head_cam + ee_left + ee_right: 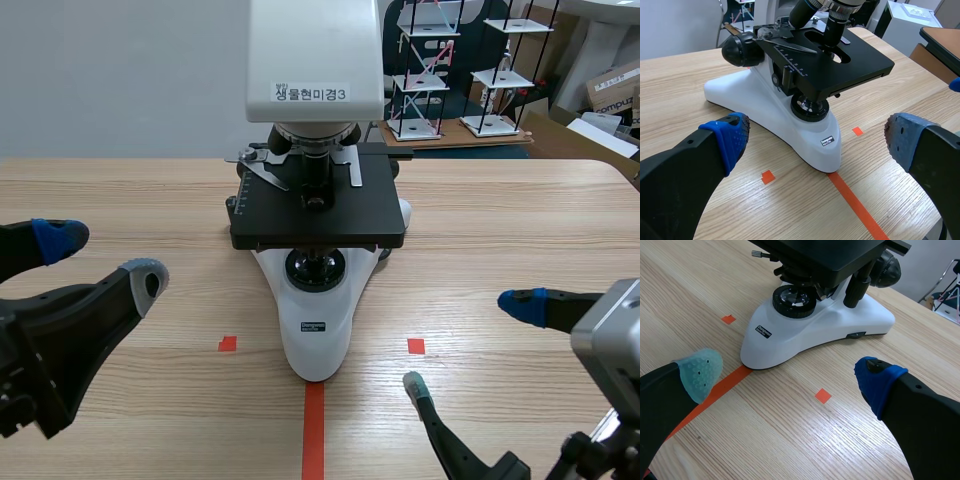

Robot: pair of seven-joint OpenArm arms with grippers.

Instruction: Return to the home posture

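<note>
the left fingers [140,280] hang released, wide apart, at the near left; the right fingers [530,303] likewise at the near right. the microscope [316,300] stands between them on the table [500,220], apart from both.

The left gripper [102,259] hangs low over the surface [520,220], its black fingers spread wide, with one dotted pad blue and the other grey. The right gripper [467,344] is also low and spread wide, one pad blue, the other pale green. A white microscope [316,330] stands ahead, between both grippers.
</note>
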